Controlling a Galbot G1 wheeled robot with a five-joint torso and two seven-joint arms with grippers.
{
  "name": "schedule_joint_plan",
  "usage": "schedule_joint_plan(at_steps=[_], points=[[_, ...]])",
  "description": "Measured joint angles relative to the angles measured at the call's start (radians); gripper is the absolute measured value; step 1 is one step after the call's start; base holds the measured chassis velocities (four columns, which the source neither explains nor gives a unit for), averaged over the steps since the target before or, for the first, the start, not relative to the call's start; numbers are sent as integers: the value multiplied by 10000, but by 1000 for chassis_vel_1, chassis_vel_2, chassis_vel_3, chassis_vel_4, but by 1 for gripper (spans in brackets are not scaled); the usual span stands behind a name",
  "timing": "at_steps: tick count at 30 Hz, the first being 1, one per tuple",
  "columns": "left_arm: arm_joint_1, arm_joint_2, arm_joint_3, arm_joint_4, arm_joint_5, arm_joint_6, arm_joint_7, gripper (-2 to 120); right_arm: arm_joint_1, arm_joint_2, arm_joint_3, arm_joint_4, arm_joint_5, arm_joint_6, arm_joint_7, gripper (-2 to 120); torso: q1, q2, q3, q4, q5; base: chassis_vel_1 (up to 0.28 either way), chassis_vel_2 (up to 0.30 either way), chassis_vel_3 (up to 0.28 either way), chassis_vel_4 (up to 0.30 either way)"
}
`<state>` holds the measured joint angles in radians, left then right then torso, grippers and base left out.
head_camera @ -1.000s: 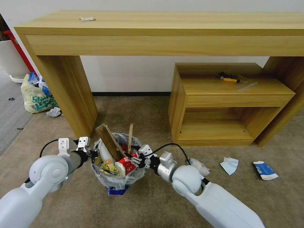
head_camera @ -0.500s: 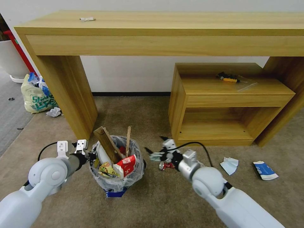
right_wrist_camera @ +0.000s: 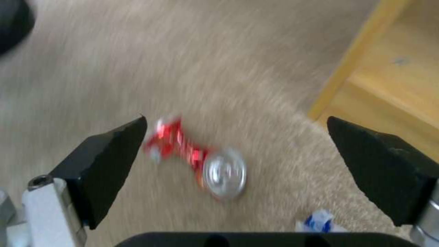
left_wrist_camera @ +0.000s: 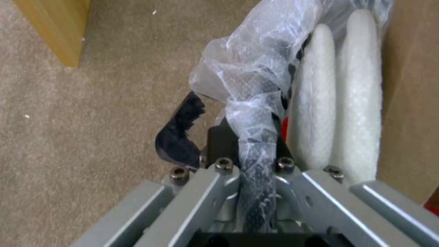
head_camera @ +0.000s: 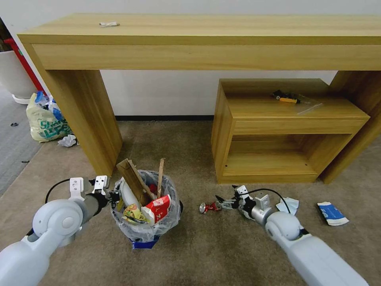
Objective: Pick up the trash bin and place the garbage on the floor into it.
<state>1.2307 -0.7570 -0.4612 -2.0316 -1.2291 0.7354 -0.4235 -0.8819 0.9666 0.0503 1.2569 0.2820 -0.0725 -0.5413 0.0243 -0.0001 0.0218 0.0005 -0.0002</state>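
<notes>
The trash bin (head_camera: 147, 228), lined with a crinkly clear bag, stands on the carpet. It holds a cardboard piece (head_camera: 133, 178), a wood stick (head_camera: 161, 172), a red wrapper (head_camera: 158, 206) and white slippers (left_wrist_camera: 338, 103). My left gripper (head_camera: 113, 195) (left_wrist_camera: 249, 161) is shut on the bin's rim and bag. To the right, my right gripper (head_camera: 227, 195) (right_wrist_camera: 236, 120) hangs open just above the floor. The crushed red can (head_camera: 208, 207) (right_wrist_camera: 201, 157) lies just ahead of its fingertips. A pale-blue tissue (head_camera: 289, 204) and a blue-white packet (head_camera: 331, 213) lie farther right.
A long wooden desk (head_camera: 198, 39) spans the back, its left leg (head_camera: 89, 119) close behind the bin. A low wooden shelf unit (head_camera: 278, 131) stands right of centre. A yellowish printed bag (head_camera: 45, 117) and crumpled paper (head_camera: 68, 140) lie at far left.
My right gripper left the bin's opening, swung right and dropped to the floor by the red can, fingers open. The left gripper kept its hold on the bin.
</notes>
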Motion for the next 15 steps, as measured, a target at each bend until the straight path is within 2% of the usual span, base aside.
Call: schedule_joint_plan(at_steps=[4,9,12,15], points=[[-172,-60,124,62,26,-1,96,0,379,-66,-145,-900,-424,210,-831,100,0,0,0,-11,-3,0,0,0,0],[-164,-127,131,62,55,0,181,0,836,115,-204,-1864,-1081,658,-1304,100,0,0,0,-7,-3,0,0,0,0],[-174,-213,130,74,156,0,276,0,1593,574,-295,-3015,-1796,1293,-1676,100,0,0,0,-7,-2,0,0,0,0],[-180,-284,122,77,180,0,312,0,2024,888,-375,-3546,-2179,1667,-1862,100,0,0,0,-4,-1,0,0,0,0]])
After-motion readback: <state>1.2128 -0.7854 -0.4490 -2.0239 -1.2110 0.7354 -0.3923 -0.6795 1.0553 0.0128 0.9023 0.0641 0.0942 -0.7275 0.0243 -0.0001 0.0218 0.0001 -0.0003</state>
